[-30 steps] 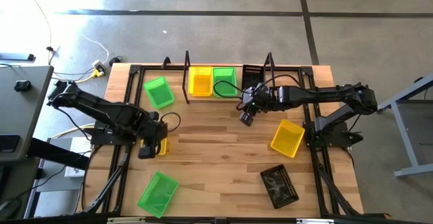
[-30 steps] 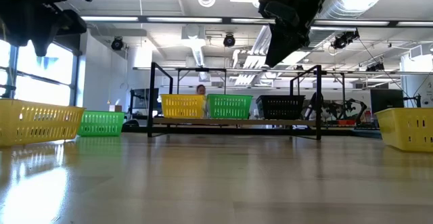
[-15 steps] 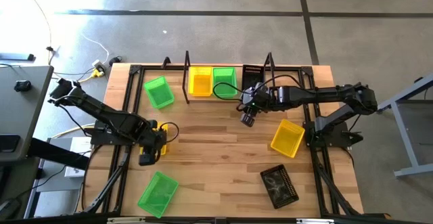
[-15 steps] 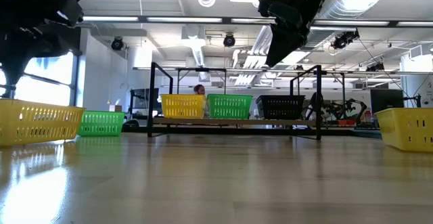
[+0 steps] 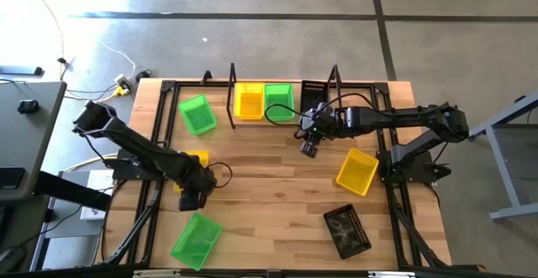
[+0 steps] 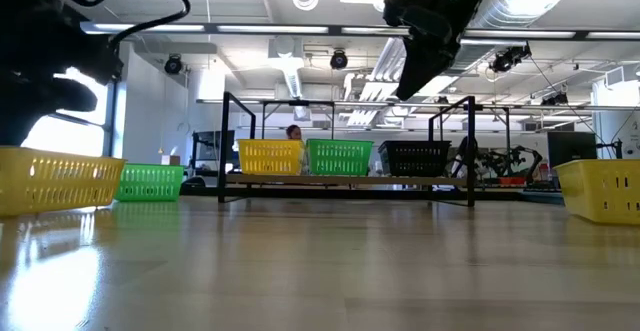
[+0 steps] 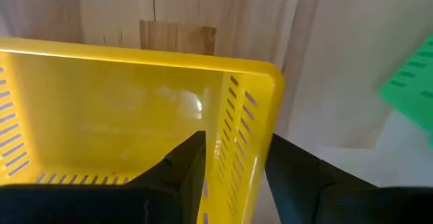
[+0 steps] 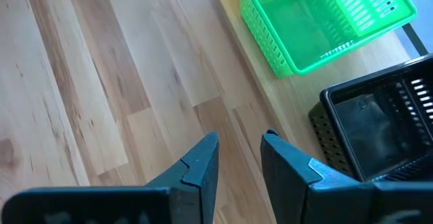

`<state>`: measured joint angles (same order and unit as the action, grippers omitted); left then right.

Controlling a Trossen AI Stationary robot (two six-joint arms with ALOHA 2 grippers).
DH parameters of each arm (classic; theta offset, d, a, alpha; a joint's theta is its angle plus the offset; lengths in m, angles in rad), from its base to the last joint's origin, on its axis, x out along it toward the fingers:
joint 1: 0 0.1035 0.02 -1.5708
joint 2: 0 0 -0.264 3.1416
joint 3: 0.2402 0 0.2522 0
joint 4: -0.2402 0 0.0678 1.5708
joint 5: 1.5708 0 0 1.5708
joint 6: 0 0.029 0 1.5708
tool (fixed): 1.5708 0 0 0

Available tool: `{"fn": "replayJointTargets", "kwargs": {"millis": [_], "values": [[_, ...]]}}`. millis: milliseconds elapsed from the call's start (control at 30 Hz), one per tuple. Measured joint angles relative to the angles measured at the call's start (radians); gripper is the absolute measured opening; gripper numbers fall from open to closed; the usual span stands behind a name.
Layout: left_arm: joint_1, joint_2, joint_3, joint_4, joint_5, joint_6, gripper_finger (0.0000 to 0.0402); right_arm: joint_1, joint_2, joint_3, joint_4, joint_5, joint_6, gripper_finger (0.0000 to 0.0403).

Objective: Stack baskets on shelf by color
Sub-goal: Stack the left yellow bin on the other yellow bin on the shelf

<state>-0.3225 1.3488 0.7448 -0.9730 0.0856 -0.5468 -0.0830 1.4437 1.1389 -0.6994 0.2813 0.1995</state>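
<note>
Standing at the table's 9 o'clock side, the left gripper (image 5: 192,199) straddles the side wall of a yellow basket (image 7: 122,109), one finger inside and one outside, jaws parted about the wall and not yet clenched; I judge this a line-up for a rim grasp. A green basket (image 5: 196,238) lies just beyond it toward 7 o'clock, and another green basket (image 5: 197,113) sits at 11 o'clock beside the shelf (image 5: 336,81). On the shelf at 12 o'clock rest, left to right, a yellow (image 5: 249,100), a green (image 5: 278,99) and a black basket (image 5: 313,89), each seemingly seeding its colour's stack. The right gripper (image 5: 309,148) hangs over bare wood just in front of the shelf, jaws slightly parted and holding nothing, apparently waiting clear. Toward 3 o'clock lies a further yellow basket (image 5: 357,170), with a black basket (image 5: 346,231) at 5 o'clock, both unstacked.
</note>
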Motion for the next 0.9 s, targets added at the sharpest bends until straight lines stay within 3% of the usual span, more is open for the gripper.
{"fn": "replayJointTargets", "kwargs": {"millis": [200, 467, 900], "values": [[0.0, 0.063, 0.0, 0.005, 0.014, -0.024, 0.0117, 0.0, 0.0, 0.0, -0.017, 0.0, -0.001, 0.0096], [0.0, 0.043, 0.01, 0.008, 0.055, -0.072, 0.001, 0.0, 0.0, 0.0, -0.016, 0.0, 0.001, 0.0096], [0.045, -0.007, 0.223, -0.013, 0.056, -0.013, 0.0003, 0.0, 0.0, 0.0, -0.014, 0.005, 0.057, 0.0096]]}}
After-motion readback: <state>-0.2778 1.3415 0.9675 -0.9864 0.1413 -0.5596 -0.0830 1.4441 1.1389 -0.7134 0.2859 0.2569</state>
